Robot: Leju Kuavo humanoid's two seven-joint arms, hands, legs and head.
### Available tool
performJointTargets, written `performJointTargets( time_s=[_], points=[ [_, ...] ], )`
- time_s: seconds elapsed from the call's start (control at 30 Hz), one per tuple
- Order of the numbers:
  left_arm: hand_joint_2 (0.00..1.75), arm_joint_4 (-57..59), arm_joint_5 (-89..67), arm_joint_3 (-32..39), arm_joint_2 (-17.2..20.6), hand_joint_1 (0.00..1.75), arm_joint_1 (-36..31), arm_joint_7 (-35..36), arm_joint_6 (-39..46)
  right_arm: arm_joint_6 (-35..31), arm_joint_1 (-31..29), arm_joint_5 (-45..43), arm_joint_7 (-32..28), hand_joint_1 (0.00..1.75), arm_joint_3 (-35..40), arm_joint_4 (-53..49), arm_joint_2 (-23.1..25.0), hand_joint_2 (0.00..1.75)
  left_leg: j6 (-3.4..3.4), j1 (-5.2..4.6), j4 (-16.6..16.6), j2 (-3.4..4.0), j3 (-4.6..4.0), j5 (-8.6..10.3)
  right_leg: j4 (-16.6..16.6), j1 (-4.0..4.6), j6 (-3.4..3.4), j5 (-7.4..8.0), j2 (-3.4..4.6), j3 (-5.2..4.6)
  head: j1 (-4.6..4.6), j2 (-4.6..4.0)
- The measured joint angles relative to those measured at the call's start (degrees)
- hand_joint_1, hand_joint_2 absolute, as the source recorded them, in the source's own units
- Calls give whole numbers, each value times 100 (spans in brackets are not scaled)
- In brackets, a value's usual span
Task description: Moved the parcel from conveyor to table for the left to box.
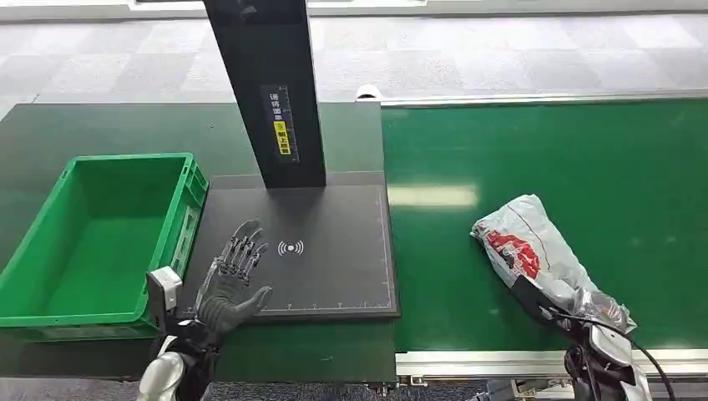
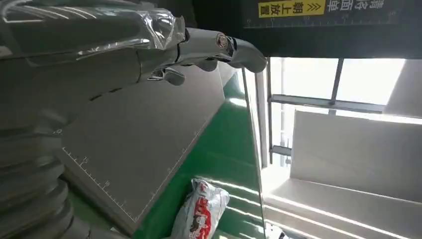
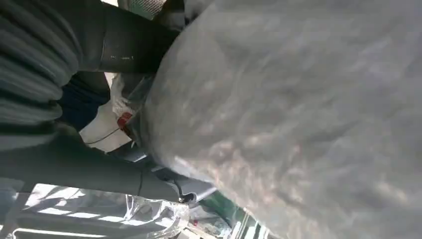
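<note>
The parcel (image 1: 526,242), a crumpled grey plastic bag with a red print, lies on the green conveyor (image 1: 584,150) at the right, angled toward the near edge. My right hand (image 1: 584,322) reaches in from the bottom right and grips the parcel's near end, a dark finger lying across it. In the right wrist view the parcel (image 3: 298,124) presses close against my right hand (image 3: 89,169). My left hand (image 1: 234,276) hovers open, fingers spread, over the dark scan pad (image 1: 334,276). From the left wrist, my left hand (image 2: 99,55) and the parcel (image 2: 201,209) beyond the pad (image 2: 139,134) are in sight.
A green crate (image 1: 50,313) stands on the table left of the pad, with nothing in it. A black post (image 1: 267,92) with a yellow label rises from the pad's far edge. A metal rail (image 1: 501,361) borders the conveyor's near side.
</note>
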Motion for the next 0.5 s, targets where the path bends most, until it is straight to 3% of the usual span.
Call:
performJointTargets(
  time_s=[0.13, 0.17, 0.27, 0.4, 0.5],
  points=[
    [175, -42, 4, 31, 0, 0, 52, 7, 9, -11, 22, -61, -72, 175, 118, -33, -7, 175, 0, 0, 0, 2, -5, 0, 0, 0, 0, 0, 0, -5, 0, 0],
    [175, -57, 4, 35, 0, 0, 63, 7, 9, -20, 29, -68, -74, 175, 140, -35, -7, 0, 0, -1, 0, 1, -5, 0, 0, -1, 0, 0, 0, -5, 0, 0],
    [175, -77, 4, 48, 0, 0, 106, 7, 11, -213, 41, -50, -120, 175, 208, -63, -9, 0, 0, -1, 0, 2, -9, 0, 0, -1, 0, 0, 0, -4, 0, 0],
    [175, -317, 15, 94, -2, 0, 308, -22, 0, -1428, 62, 335, -125, 175, 347, -272, 28, 0, 0, -1, 0, 0, -17, 1, 1, -2, 0, 1, 0, -12, 0, 0],
    [175, -457, 24, 138, -2, 0, 421, -28, -57, -2090, 21, -21, -523, 175, 315, -637, 122, 0, 0, -1, 0, -5, -22, 4, 1, -1, 0, 1, -4, -15, 0, 0]
  ],
)
